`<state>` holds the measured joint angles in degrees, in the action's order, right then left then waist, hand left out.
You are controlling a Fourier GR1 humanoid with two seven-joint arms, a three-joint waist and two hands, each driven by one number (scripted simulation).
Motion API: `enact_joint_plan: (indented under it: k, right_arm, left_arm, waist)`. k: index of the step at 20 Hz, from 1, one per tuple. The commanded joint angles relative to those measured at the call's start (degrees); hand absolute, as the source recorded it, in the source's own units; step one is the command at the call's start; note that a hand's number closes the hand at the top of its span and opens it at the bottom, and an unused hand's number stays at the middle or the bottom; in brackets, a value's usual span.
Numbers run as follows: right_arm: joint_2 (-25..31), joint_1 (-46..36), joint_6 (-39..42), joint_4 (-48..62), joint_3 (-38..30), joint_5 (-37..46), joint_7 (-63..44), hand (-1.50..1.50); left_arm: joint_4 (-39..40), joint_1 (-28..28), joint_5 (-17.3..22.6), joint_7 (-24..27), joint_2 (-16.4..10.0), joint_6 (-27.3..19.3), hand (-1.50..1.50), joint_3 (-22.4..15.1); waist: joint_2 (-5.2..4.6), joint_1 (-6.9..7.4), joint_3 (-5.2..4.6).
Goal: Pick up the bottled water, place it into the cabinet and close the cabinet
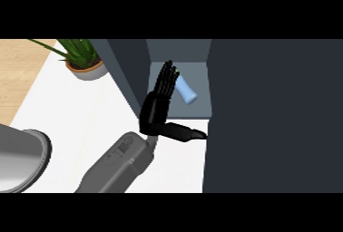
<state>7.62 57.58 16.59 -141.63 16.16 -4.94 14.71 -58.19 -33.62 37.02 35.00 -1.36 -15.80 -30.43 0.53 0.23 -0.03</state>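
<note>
bottled water lies inside the cabinet, open robot hand beside it

forearm (117,167) in grey comes up from the lower edge, left of the middle, leaning to the right as it rises over the white desk (74,108). beside it, at the left edge, sits a grey rounded thing (20,158), partly cut off; i cannot tell what it is. at the end of the forearm stands the left robot hand (155,108), black and edge-on. its fingers (166,79) are straight and close together, pointing away up the view, and its thumb (184,132) juts out to the right, well apart from them. the hand is spread and holds nothing. the thumb's tip reaches the edge of a large dark panel (275,118) that fills the whole right side of the view.

between that panel and a narrower slanted dark panel (130,77) on the left is the opening of the cabinet (198,74), with a paler blue-grey inside. the fingers stretch up across the left part of this opening. the bottled water (188,93), pale blue, lies tilted on the cabinet's floor, just to the right of the fingers. from here the fingers overlap its left edge, and i cannot tell whether they touch it.

farther off, at the desk's far left corner, stands a potted plant (85,63) with long green leaves. beyond the desk's left side is a wooden floor (20,68). the right robot hand does not show.
</note>
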Motion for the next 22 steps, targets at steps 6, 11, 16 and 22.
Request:
enact_joint_plan:
  k: [6,11,16,22]
  right_arm:
    - [7.76,3.09,6.35,-6.79,0.28,4.11,0.11,1.50]
    - [13.03,2.69,10.63,-7.65,0.35,6.42,0.09,1.50]
    - [15.47,2.67,12.85,-11.67,6.56,11.41,0.29,1.50]
    - [16.62,-1.19,12.71,-10.17,13.18,15.47,-1.52,1.50]
  left_arm:
    - [-20.20,17.32,-1.26,-4.47,-7.52,1.21,1.50,-6.14]
    - [-28.13,22.53,-0.22,-5.56,-13.84,2.14,1.50,-3.53]
    - [-33.63,30.16,0.64,-3.66,-17.87,2.66,-1.50,-1.67]
    - [-40.47,36.21,4.80,-4.49,-23.24,4.70,-1.50,3.37]
  waist:
    - [0.19,0.16,-0.01]
    - [0.17,0.10,-0.02]
    - [0.33,-0.09,-0.13]
    - [0.25,0.64,-0.19]
